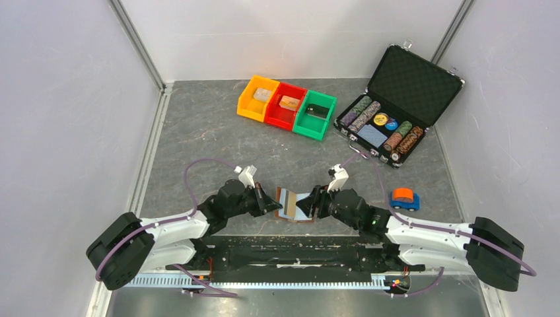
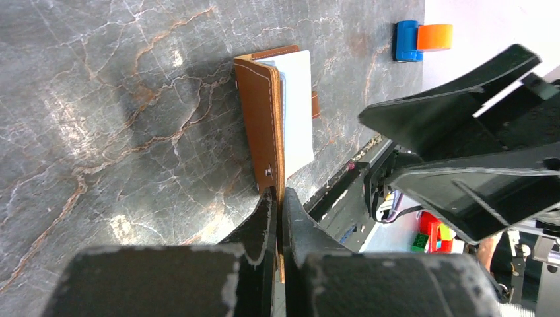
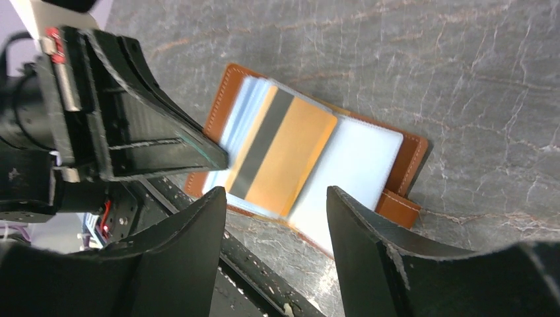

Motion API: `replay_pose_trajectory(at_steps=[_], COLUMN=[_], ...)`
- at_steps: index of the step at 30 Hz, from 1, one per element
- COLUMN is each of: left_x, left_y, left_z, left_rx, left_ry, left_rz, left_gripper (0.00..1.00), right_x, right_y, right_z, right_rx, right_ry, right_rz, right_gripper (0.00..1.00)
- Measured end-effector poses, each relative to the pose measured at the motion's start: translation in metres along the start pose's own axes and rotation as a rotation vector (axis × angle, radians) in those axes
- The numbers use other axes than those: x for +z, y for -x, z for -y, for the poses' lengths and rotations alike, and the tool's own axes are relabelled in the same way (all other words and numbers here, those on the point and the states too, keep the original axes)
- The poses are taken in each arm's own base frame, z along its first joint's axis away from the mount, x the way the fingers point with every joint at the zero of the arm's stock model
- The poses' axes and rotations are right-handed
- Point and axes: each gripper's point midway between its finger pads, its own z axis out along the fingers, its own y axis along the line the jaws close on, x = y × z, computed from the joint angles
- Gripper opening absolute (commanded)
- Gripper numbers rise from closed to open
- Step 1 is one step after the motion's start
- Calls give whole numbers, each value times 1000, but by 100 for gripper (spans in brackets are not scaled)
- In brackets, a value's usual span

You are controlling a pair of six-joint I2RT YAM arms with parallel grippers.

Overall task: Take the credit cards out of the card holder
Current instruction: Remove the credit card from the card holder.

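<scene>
Two grippers are meeting at the card holder [image 3: 370, 165]: left gripper [image 2: 279, 211] is pinching its leather cover, jaws clamped tight. Right gripper [image 3: 277, 218] is hovering part-open over a gold card [image 3: 284, 158] sitting in the pocket.

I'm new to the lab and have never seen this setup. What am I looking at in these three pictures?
Two robot arms are bolted at the table's near edge. One picture looks down from above; the other two come from cameras on each arm's wrist.

The left gripper is shut on the edge of a small brown card holder, lying open between the arms. The right gripper is open just above a gold credit card with a black stripe, which sticks partly out of a pocket.

Farther back are three coloured bins and an open black case of poker chips. An orange and blue toy car sits to the right.
</scene>
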Motion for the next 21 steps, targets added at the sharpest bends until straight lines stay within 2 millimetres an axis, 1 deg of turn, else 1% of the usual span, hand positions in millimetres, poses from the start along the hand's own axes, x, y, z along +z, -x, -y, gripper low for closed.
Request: replay_pose_trajectory(at_steps=[4,7,8,11,14,17,21], left_x=[0,0,0,0,-1,-6,-14], left_y=[-1,-2,-2,-2,-3,-2,12], left_z=[-3,-3,-3,-5,-12,-19,-18], left_rx=[-3,-3,-4,-6,-10,-14,-3], left_ry=[11,13,13,21,56,102,168], left_rz=[-5,-6,-6,-8,-6,2,49], left_gripper=[2,5,9,24,32,42,45], right_x=[-3,-3,-2,3,8,13,19], right_y=[14,17,16,9,4,0,-9], right_z=[-7,-9,-9,-10,-13,-14,-12], right_rx=[0,-9,-13,-24,-28,-33,-46], right_ry=[17,26,27,38,53,65,70], right_rz=[47,57,55,30,12,4,-22], right_gripper=[54,49,48,42,37,35,34])
